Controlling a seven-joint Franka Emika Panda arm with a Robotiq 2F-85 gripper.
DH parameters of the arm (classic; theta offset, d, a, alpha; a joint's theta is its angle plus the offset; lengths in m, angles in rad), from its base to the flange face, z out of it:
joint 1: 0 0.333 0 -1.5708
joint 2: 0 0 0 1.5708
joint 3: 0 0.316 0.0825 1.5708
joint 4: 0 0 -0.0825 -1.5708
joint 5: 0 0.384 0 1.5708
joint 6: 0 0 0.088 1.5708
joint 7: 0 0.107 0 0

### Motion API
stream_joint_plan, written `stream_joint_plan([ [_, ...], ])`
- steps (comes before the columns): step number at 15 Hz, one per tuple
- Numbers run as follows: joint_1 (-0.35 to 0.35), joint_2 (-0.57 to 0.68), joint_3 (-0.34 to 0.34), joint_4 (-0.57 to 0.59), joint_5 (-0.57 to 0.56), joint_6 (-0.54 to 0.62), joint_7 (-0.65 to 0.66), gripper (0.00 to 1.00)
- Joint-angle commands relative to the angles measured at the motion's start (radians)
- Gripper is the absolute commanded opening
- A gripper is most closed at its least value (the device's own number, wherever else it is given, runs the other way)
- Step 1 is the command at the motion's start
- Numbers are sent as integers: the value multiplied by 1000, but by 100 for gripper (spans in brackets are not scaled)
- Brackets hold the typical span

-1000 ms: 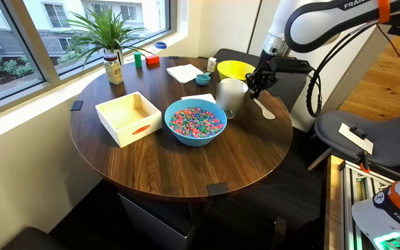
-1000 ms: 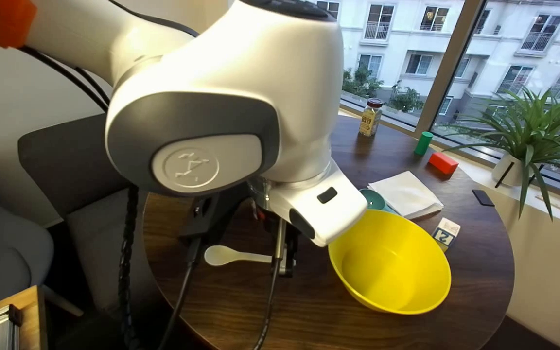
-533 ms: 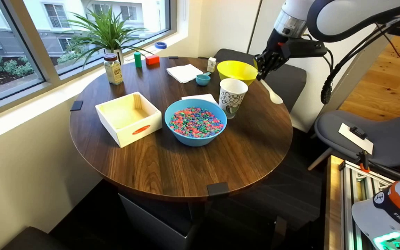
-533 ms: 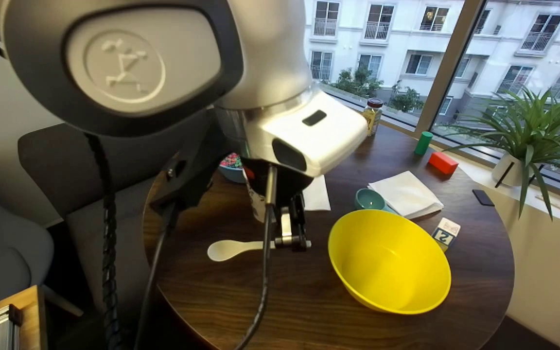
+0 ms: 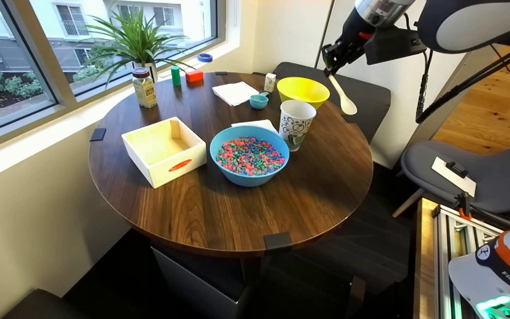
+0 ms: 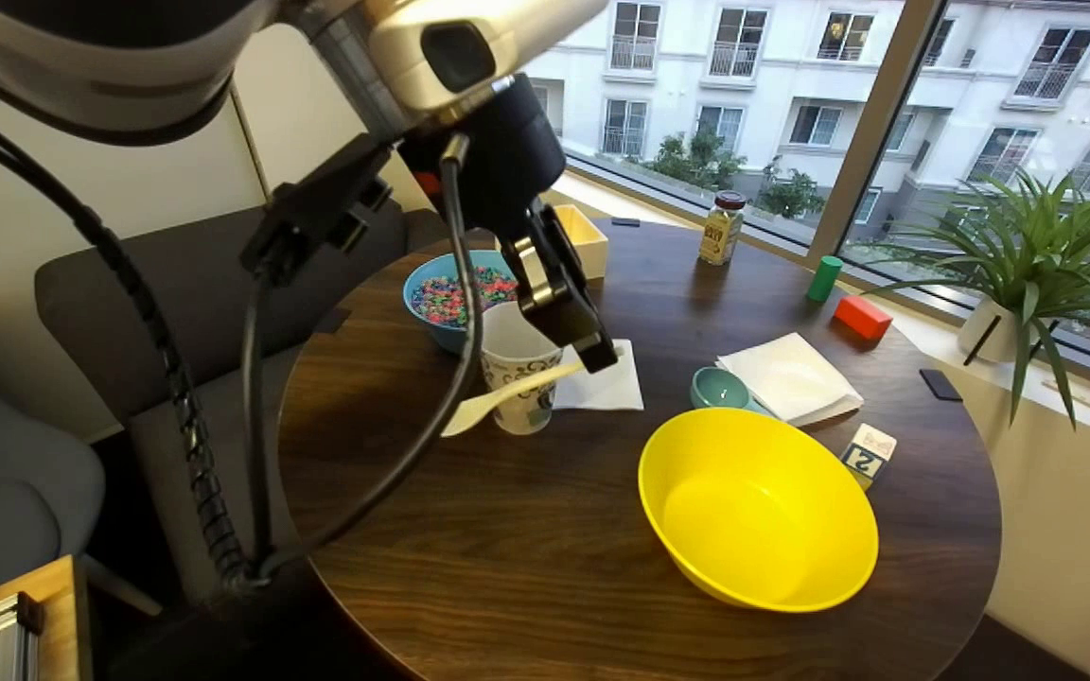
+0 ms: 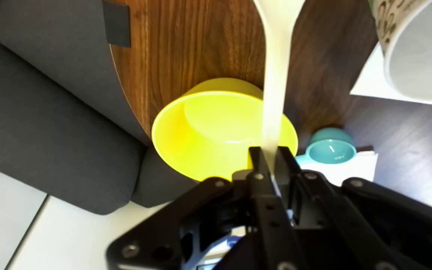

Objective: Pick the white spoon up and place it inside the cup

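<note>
low in the wrist view, and nearest of all, the gripper (image 7: pixel 269 154) is closed and pinches the white spoon (image 7: pixel 276 71) near the end of its handle. this hold seems sensible, because the scoop end is free and can go in first. the spoon is held in the air and it slopes, with the scoop lower than the handle; such height is probably for passing above a rim. behind the handle, in the wrist view, shows the yellow bowl (image 7: pixel 212 138), which, i judge, has no role in this task. more to the side stands the cup (image 5: pixel 296 126), upright on the table (image 5: pixel 188 212), its mouth upward to receive the spoon, which is outside and apart from it. therefore the gripper must, in my opinion, travel sideways and turn the spoon more vertical; otherwise the scoop may strike the rim and push over the cup, which looks light. just beside the cup, the blue bowl (image 5: pixel 249 180) with small coloured pieces (image 5: pixel 249 155) leaves less room for error; i cannot tell whether they touch. farther, past this bowl, is the wooden box (image 5: pixel 166 172).
</note>
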Motion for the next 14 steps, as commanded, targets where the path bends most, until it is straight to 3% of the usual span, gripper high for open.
stream_joint_plan([
  [1,-16,-46,56,-35,-105,68,97,3],
  [6,-25,-50,107,-39,-254,171,238,3],
  [14,-16,3,118,-15,-533,247,503,3],
])
